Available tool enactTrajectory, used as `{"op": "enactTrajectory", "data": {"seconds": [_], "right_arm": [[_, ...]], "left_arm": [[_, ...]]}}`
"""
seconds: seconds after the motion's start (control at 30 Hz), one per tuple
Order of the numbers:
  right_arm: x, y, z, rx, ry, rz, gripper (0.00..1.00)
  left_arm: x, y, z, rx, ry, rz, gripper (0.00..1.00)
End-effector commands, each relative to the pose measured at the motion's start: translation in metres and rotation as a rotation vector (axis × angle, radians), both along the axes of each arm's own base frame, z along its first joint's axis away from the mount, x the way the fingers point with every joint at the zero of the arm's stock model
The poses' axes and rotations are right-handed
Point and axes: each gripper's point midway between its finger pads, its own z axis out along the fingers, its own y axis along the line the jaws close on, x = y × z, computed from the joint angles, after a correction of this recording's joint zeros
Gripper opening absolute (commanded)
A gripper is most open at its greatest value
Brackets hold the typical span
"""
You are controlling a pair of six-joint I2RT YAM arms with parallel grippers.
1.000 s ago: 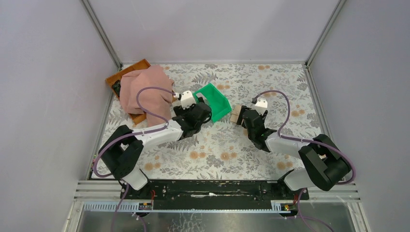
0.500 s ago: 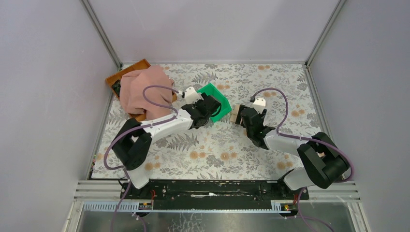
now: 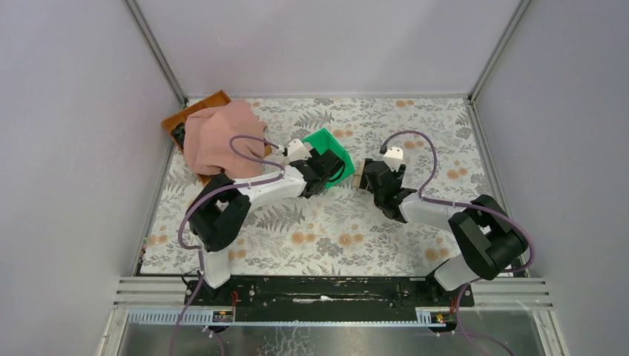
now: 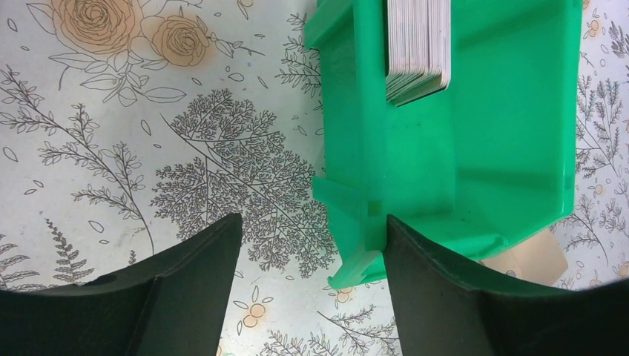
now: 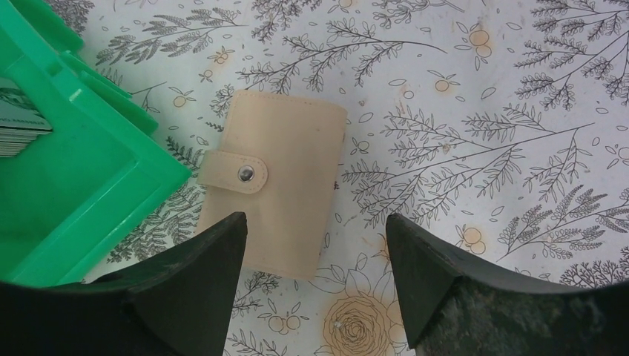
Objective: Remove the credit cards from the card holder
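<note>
The card holder lies closed on the floral mat, tan side up, its snap tab fastened. It sits just right of the green bin. My right gripper hovers open over its near end, nothing between the fingers; in the top view that gripper covers most of the card holder. A stack of thin cards stands on edge inside the green bin. My left gripper is open, its jaws straddling the bin's near corner wall.
A pink cloth is draped over a brown tray at the back left. Grey walls close in the mat on three sides. Bare floral mat lies right of the arms.
My left arm has swung right and forward to the green bin, and its jaws have narrowed somewhat. My right gripper edged left over the card holder and stayed open.
</note>
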Motion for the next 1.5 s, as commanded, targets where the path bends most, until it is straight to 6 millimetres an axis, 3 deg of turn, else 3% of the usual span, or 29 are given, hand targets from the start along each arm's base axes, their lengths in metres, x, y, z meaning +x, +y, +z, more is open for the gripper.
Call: {"op": "enactTrajectory", "data": {"seconds": [0.0, 0.3, 0.53, 1.03, 1.13, 1.2, 1.27, 1.33, 1.47], "right_arm": [[0.009, -0.001, 0.012, 0.003, -0.023, -0.042, 0.76], [0.01, -0.001, 0.01, 0.0, -0.014, -0.041, 0.75], [0.01, 0.0, 0.01, 0.003, -0.014, -0.039, 0.75], [0.01, 0.001, 0.008, -0.004, -0.004, -0.037, 0.74], [0.011, 0.001, 0.008, -0.004, -0.003, -0.037, 0.74], [0.011, 0.0, 0.009, -0.005, -0.005, -0.039, 0.74], [0.01, 0.002, 0.008, -0.001, -0.001, -0.028, 0.59], [0.01, 0.003, 0.008, 0.002, -0.001, -0.026, 0.4], [0.011, -0.005, 0.011, -0.024, -0.01, -0.06, 0.02]], "left_arm": [[0.013, -0.003, 0.011, 0.0, -0.044, 0.012, 0.73], [0.012, 0.018, 0.027, 0.091, -0.079, -0.012, 0.7], [0.01, 0.041, 0.021, 0.143, -0.056, -0.007, 0.69], [0.02, 0.03, 0.028, 0.208, -0.075, -0.13, 0.66], [0.018, 0.027, 0.036, 0.232, -0.106, -0.158, 0.73], [0.014, 0.021, 0.043, 0.243, -0.147, -0.207, 0.9], [0.008, 0.016, 0.052, 0.235, -0.182, -0.236, 0.99], [-0.002, 0.008, 0.058, 0.224, -0.2, -0.271, 0.99], [-0.034, -0.015, 0.053, 0.212, -0.207, -0.351, 0.79]]}}
